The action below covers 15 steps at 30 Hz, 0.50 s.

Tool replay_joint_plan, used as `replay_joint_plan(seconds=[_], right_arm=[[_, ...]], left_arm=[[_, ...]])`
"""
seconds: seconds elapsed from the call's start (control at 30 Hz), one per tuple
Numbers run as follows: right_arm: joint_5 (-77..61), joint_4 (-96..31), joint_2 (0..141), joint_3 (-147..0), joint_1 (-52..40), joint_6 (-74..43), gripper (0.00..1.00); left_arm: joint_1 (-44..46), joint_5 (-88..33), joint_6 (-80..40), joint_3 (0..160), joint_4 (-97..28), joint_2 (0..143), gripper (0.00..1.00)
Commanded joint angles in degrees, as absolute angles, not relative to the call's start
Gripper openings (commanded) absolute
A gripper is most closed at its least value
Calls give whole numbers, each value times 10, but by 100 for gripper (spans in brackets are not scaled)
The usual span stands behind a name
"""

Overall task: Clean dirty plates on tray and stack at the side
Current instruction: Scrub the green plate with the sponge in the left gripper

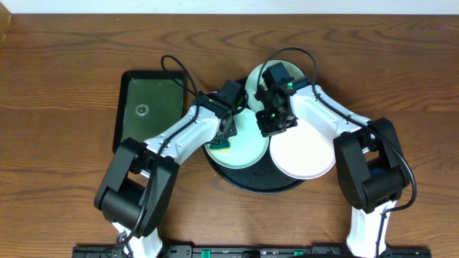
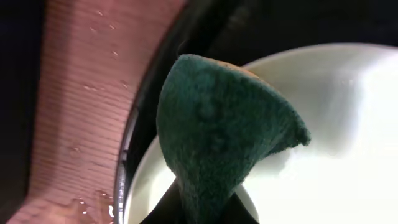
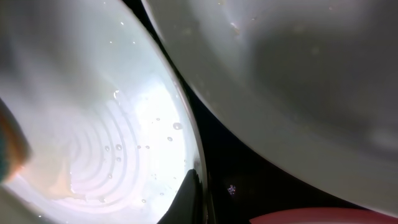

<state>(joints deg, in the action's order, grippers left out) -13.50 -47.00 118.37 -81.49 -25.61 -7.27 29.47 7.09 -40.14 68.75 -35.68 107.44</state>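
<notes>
On the round black tray lie three plates. A pale mint plate sits at the middle left, a white plate at the right, and another mint plate at the back. My left gripper is shut on a dark green sponge, which it holds over the middle mint plate's left edge. My right gripper is shut on that same plate's right rim, where one dark finger shows on the wet inside. The white plate lies just beside it.
A smaller rectangular black tray with a wet bottom stands left of the round tray. Water drops lie on the brown wooden table beside the round tray's rim. Both arms reach in over the round tray's middle and back.
</notes>
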Motion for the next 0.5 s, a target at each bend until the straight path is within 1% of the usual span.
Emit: replay_joint_plan(seconds=[0.0, 0.2, 0.47], right_arm=[[-127, -472, 1182, -811, -259, -73, 1], [-127, -471, 1182, -811, -259, -73, 1], [-127, -471, 1183, -811, -259, -72, 2]], left_arm=[[283, 108, -411, 685, -349, 1023, 6], [283, -21, -427, 685, -323, 994, 8], [283, -84, -515, 654, -325, 1030, 8]])
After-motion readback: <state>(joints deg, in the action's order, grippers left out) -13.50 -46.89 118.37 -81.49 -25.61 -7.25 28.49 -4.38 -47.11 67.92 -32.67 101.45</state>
